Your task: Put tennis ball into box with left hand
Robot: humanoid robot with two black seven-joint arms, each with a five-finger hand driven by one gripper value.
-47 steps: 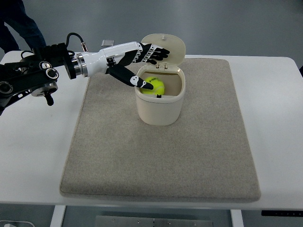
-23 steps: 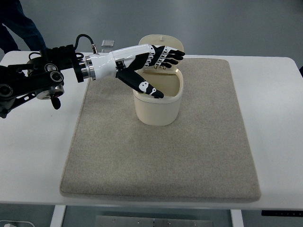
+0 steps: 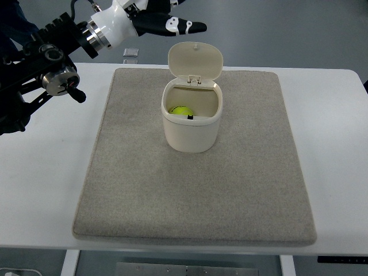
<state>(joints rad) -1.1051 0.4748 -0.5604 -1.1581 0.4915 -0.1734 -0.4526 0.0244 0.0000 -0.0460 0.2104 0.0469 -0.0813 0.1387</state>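
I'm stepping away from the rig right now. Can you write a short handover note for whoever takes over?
Left hand: raised at the top edge of the view, behind the box, fingers extended, holding nothing.
Right hand: not in view.
Tennis ball: inside the cream box, which stands on the grey mat with its lid open.
Done: ball is in the box.
Left: nothing on the placement itself.

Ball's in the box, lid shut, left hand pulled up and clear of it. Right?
Not quite. The top view shows the lid open, hinged back behind the box, not shut. The rest holds: the tennis ball lies inside the box, and the left hand is up near the picture's top edge, clear of the box and holding nothing.
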